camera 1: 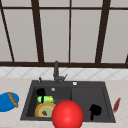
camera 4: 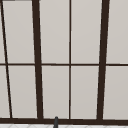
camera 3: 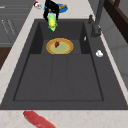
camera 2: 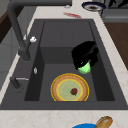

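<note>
My left hand (camera 1: 40, 92) hovers over the sink's basin, shut on a green and yellow corn cob (camera 1: 46, 99). The cob hangs below the same hand (camera 3: 51, 7) in the right side view, tip down (camera 3: 52, 22). In the left side view that hand (camera 2: 85, 53) covers all but the cob's green end (camera 2: 84, 68). Below it, on the basin floor, lies a yellow-rimmed plate (camera 1: 40, 109) with a small red piece (camera 2: 73, 91) on it. My right hand (camera 1: 95, 109) hangs idle over the sink's flat right drainboard, near its front edge.
A large red ball (camera 1: 67, 115) shows in front of the sink in the front view only. A blue plate (camera 1: 6, 102) with bread (camera 1: 12, 99) stands on the left counter. A red sausage (camera 1: 116, 104) lies on the right counter. The black faucet (camera 1: 56, 71) rises behind the sink.
</note>
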`<state>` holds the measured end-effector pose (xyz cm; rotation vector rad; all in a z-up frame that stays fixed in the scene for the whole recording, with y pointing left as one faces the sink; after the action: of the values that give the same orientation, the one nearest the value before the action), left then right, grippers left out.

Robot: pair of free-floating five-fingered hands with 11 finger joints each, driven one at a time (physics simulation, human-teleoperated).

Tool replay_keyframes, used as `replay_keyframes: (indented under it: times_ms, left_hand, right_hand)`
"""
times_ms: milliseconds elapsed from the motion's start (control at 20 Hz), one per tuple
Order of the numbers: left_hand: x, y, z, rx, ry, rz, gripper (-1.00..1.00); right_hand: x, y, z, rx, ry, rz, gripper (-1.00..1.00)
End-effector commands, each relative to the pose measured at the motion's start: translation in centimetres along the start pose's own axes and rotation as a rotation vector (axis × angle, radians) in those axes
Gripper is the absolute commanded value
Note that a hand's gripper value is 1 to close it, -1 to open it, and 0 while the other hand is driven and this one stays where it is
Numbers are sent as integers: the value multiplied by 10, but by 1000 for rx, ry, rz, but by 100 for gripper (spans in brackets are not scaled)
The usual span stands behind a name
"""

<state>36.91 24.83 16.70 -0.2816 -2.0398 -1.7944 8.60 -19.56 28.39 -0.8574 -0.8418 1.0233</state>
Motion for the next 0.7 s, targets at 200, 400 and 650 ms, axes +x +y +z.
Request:
replay_keyframes:
  times_ms: [200, 400, 650]
  left_hand:
    - [-6, -26, 7, 52, -76, -157, 100]
    - [-8, -51, 9, 45, -72, -190, 100]
    - [-10, -59, 7, 29, -7, -126, 100]
  right_hand:
    - [0, 0, 0, 0, 0, 0, 0]
    - [0, 0, 0, 0, 0, 0, 0]
    - [0, 0, 0, 0, 0, 0, 0]
